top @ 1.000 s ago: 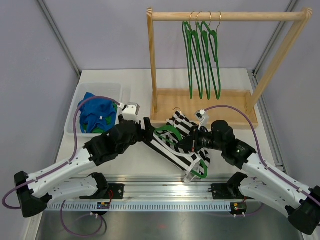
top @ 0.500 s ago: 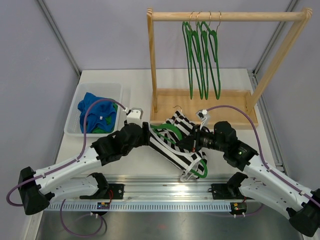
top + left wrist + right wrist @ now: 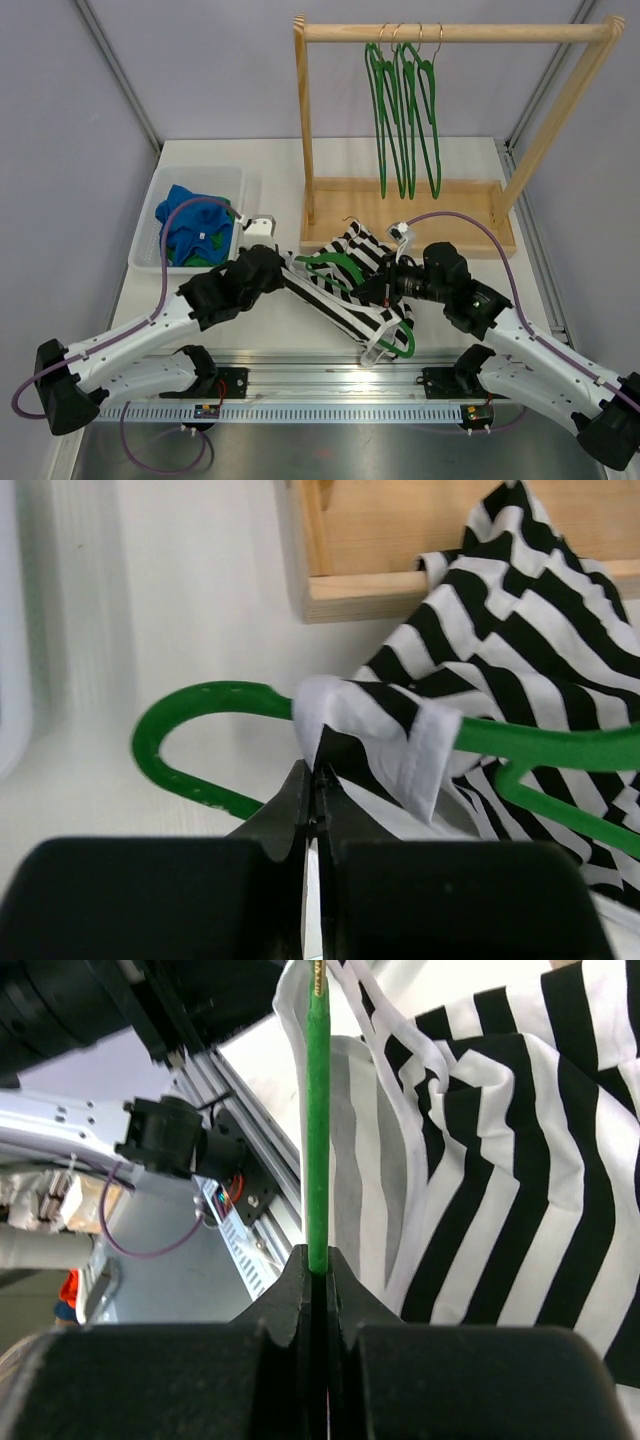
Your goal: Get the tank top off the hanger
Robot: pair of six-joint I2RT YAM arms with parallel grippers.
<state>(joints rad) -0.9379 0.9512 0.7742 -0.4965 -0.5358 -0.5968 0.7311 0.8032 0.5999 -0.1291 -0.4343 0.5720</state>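
We judge the striped tank top (image 3: 345,300), draped between our two grippers, to be light, limp and stretchy. The thin, stiff green hanger (image 3: 317,1110) runs straight out from our right gripper (image 3: 318,1260), which is clamped on its bar. Our left gripper (image 3: 315,775) is pinched tight on a fold of the tank top at its tips, which looks like the right place to hold it.

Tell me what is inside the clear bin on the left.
The bin holds a crumpled blue garment with green cloth at its near edge. Anything beneath them is covered.
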